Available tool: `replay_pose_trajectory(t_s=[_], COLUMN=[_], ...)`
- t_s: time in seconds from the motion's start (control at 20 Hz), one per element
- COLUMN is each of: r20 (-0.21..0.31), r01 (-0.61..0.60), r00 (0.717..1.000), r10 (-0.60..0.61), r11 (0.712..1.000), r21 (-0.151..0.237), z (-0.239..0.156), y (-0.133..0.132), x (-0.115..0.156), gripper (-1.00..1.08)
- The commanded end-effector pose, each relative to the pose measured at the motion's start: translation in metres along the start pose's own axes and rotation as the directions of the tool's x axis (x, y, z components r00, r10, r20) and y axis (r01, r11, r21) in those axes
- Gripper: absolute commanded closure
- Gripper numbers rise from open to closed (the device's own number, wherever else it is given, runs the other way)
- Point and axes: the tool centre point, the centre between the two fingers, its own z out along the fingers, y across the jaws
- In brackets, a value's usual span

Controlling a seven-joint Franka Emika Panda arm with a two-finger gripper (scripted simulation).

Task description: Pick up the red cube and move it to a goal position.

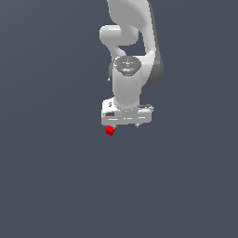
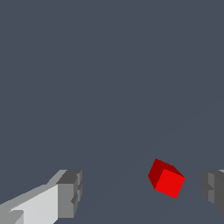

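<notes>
The red cube [image 1: 109, 131] is a small bright red block lying on the dark grey floor, just below the white gripper's [image 1: 125, 125] side toward the exterior view's left. In the wrist view the red cube [image 2: 166, 179] sits between the two grey fingertips [image 2: 70, 194], much nearer one of them than the other, and turned at an angle to them. The gripper [image 2: 142, 192] is open, its jaws spread wide, and touches nothing. How high the fingers stand above the floor cannot be told.
The white arm [image 1: 130, 46] rises behind the gripper toward the top of the exterior view. Around the cube lies only plain dark grey floor [image 1: 56, 176]. No goal marker shows in either view.
</notes>
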Motion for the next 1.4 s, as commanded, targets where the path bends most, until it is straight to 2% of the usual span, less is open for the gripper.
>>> replay_pose_trajectory(t_s=[0.0,0.35,0.7,1.35], r20=[0.000,-0.002,-0.009,-0.028], r01=[0.000,-0.030,-0.121,-0.340], r00=[1.000,1.000,0.993,0.940], r10=[0.000,0.030,0.121,0.339], r11=[1.000,1.000,0.993,0.940], r21=[0.000,-0.002,-0.008,-0.019], z=[0.000,0.011,0.044,0.126], y=[0.000,0.007,0.028,0.073], x=[0.000,-0.005,-0.021,-0.067], gripper=[-0.92,-0.92,-0.92,-0.92])
